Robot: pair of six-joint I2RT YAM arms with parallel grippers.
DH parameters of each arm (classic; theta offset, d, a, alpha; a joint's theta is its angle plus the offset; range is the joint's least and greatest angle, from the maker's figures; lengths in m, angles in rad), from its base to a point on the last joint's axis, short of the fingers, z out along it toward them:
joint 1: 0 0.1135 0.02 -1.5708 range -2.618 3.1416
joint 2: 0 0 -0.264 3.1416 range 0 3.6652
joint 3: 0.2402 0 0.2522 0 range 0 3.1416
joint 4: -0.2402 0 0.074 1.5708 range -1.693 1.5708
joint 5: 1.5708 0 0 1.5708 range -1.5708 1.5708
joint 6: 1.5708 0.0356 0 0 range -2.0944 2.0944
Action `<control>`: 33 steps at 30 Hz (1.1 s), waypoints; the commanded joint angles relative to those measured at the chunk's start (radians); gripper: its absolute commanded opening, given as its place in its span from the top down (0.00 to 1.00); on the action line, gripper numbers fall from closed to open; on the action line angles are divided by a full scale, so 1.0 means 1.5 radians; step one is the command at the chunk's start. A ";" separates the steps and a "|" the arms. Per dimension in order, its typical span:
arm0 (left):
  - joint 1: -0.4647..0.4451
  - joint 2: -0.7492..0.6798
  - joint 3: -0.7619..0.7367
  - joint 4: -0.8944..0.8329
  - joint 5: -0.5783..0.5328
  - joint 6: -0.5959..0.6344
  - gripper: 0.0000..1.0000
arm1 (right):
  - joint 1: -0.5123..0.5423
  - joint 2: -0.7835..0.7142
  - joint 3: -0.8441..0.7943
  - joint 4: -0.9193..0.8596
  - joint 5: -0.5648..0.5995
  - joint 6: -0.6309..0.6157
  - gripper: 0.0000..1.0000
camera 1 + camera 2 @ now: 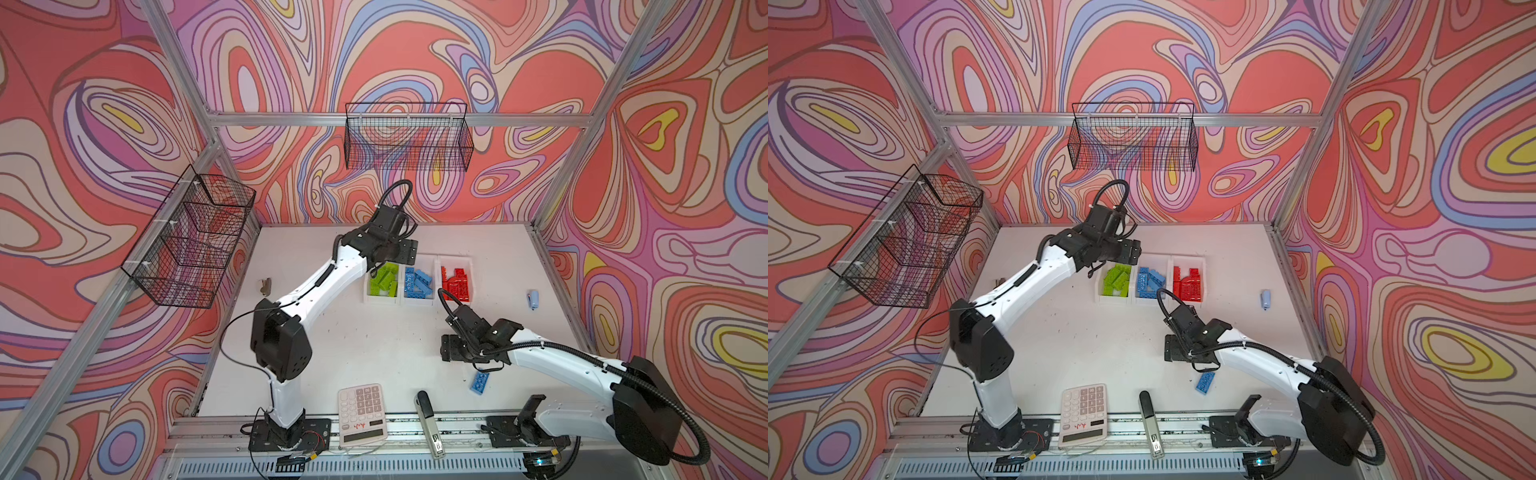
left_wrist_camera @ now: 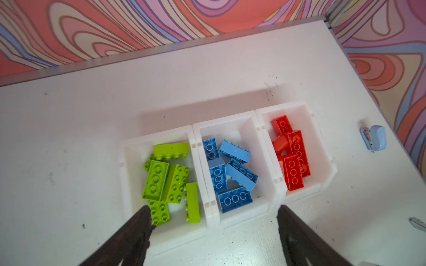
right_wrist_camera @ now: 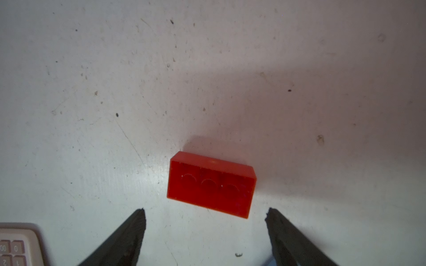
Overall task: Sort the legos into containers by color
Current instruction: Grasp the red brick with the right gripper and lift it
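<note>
Three white containers [image 1: 436, 266] stand joined in a row at the back of the table. Green legos [image 2: 166, 179] fill one, blue legos [image 2: 230, 175] the middle one, red legos [image 2: 292, 159] the third. My left gripper [image 2: 213, 208] hangs open and empty above the near edge of the green and blue containers. A red brick [image 3: 211, 184] lies studs down on the table just ahead of my right gripper [image 3: 205, 210], which is open and apart from it. In both top views a loose blue brick [image 1: 481, 381] [image 1: 1204, 382] lies on the table beside the right arm.
A white-pink calculator [image 1: 362, 413] and a black stapler [image 1: 430, 424] lie at the table's front edge. A small pale blue stapler [image 1: 533, 299] sits right of the containers. Black wire baskets hang on the left wall [image 1: 189, 241] and the back wall [image 1: 409, 137].
</note>
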 commanded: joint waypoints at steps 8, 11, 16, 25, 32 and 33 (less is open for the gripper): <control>0.042 -0.185 -0.250 0.061 -0.030 -0.037 0.14 | 0.010 0.083 0.020 0.050 0.036 0.043 0.12; 0.042 -0.223 -0.307 0.068 -0.025 -0.054 0.14 | 0.010 0.099 0.022 0.067 0.042 0.045 0.16; 0.044 -0.276 -0.377 0.068 -0.040 -0.063 0.15 | 0.010 0.118 0.024 0.078 0.044 0.048 0.28; 0.045 -0.305 -0.410 0.075 -0.041 -0.058 0.16 | 0.010 0.067 0.058 0.024 0.084 0.068 0.45; 0.045 -0.317 -0.421 0.076 -0.017 -0.058 0.17 | -0.074 0.068 0.214 -0.023 0.139 -0.008 0.45; 0.045 -0.323 -0.428 0.078 -0.010 -0.059 0.18 | -0.101 0.072 0.228 -0.013 0.136 -0.028 0.45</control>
